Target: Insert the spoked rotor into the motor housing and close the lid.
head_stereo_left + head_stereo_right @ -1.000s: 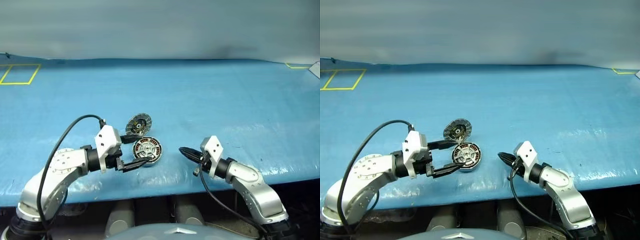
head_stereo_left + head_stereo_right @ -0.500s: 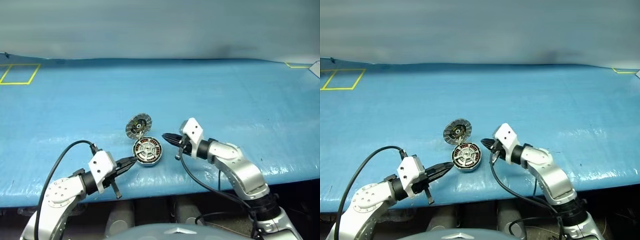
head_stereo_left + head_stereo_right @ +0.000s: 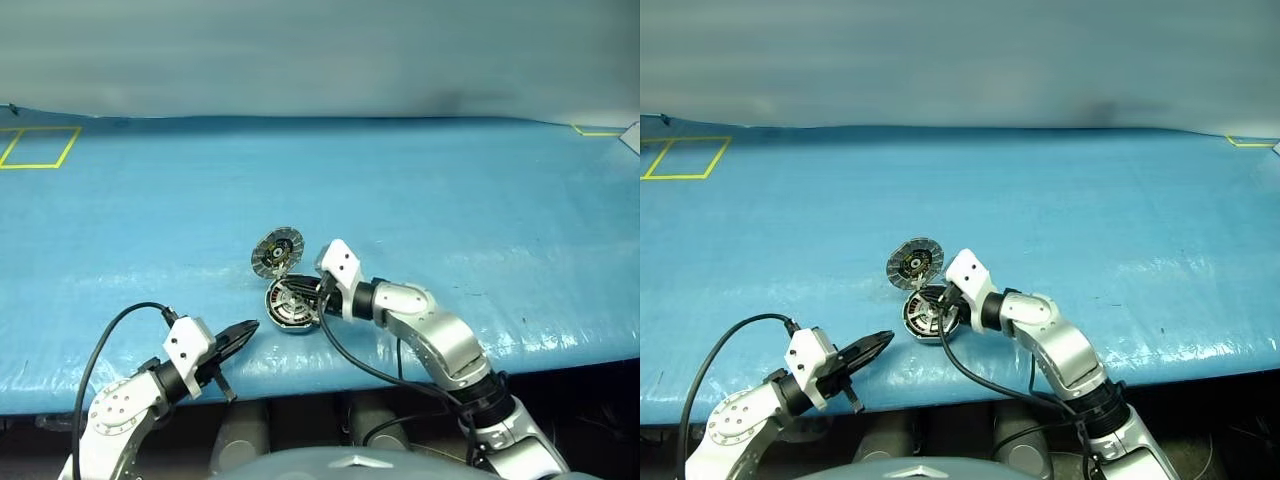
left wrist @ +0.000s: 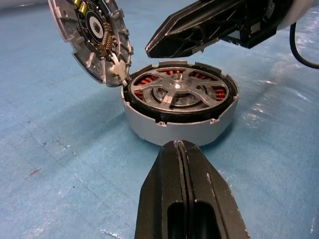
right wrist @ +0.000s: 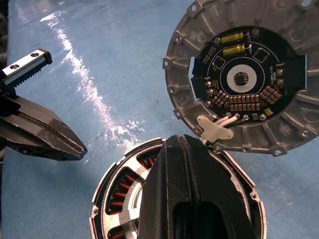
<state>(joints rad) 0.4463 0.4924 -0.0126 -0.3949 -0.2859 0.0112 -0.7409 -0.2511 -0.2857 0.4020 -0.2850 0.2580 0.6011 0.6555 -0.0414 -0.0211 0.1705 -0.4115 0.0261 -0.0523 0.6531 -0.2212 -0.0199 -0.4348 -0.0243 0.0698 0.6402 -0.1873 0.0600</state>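
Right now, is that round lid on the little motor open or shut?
Open. The lid stands tipped up on its hinge beside the motor housing, its circuit-covered inner face showing, with the spoked rotor uncovered inside.

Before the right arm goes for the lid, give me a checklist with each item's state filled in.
1. Spoked rotor seated in the motor housing: ok, it sits down inside the rim.
2. Lid free to swing: ok, it stands open at the hinge, inner face showing.
3. Left gripper out of the way: ok, fingers shut, apart from the housing on the near side.
4. Right gripper empty: ok, fingers shut on nothing, above the housing.
5. Right gripper touching the lid: cannot tell.
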